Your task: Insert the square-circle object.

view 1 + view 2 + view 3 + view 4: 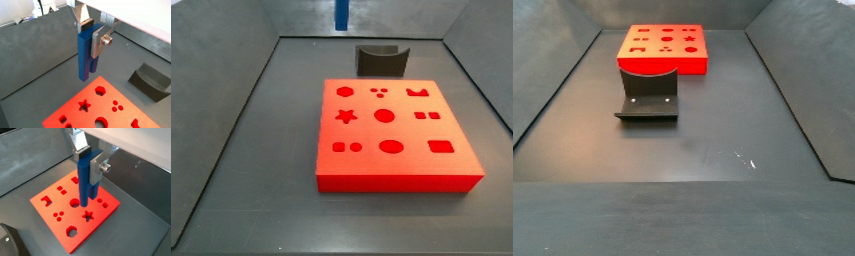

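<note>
My gripper (91, 38) shows in both wrist views (89, 161) and is shut on the square-circle object (83, 57), a slim dark-blue piece with two parallel prongs hanging straight down (85, 183). It is held high above the flat red board (60, 225) with shaped holes, prong tips over the area near a round hole. The board's near part shows in a wrist view (100, 107). In a side view only the lower end of the blue piece (341, 12) shows at the top edge, behind the board (365, 132). The gripper itself is out of view in both side views.
The dark fixture (378, 60) stands on the floor just beyond the board, also in the other views (647, 100) (150, 80) (10, 240). Grey walls enclose the floor on all sides. The board (663, 62) lies toward the near end of the bin.
</note>
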Robot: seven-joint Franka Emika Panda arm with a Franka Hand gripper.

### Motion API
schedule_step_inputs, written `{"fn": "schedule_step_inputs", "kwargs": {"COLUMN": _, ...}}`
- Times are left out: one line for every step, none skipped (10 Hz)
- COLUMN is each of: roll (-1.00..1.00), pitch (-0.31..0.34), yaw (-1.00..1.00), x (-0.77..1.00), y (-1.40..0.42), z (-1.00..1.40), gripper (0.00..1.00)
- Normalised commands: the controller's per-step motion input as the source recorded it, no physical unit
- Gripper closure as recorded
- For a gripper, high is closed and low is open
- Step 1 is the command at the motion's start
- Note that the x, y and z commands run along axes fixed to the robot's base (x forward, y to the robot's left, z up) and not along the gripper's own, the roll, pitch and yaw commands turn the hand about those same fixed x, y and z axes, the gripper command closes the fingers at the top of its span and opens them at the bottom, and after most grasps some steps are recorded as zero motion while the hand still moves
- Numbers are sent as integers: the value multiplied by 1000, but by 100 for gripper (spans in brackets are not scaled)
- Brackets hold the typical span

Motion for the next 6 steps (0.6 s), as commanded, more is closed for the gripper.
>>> {"fn": "schedule_step_inputs", "kwargs": {"roll": -14, "pitch": -73, "yaw": -6, "x": 23, "y": -169, "z": -154, "gripper": 100}}
{"fn": "schedule_step_inputs", "kwargs": {"roll": -46, "pitch": -151, "yaw": -51, "x": 597, "y": -463, "z": -314, "gripper": 100}}
{"fn": "schedule_step_inputs", "kwargs": {"roll": 0, "pitch": -173, "yaw": -57, "x": 723, "y": -614, "z": -491, "gripper": 100}}
{"fn": "schedule_step_inputs", "kwargs": {"roll": 29, "pitch": -291, "yaw": -89, "x": 517, "y": -754, "z": -617, "gripper": 100}}
{"fn": "schedule_step_inputs", "kwargs": {"roll": 63, "pitch": -207, "yaw": -71, "x": 677, "y": -706, "z": -620, "gripper": 100}}
{"fn": "schedule_step_inputs", "kwargs": {"roll": 134, "pitch": -124, "yaw": -109, "x": 729, "y": -657, "z": -526, "gripper": 100}}
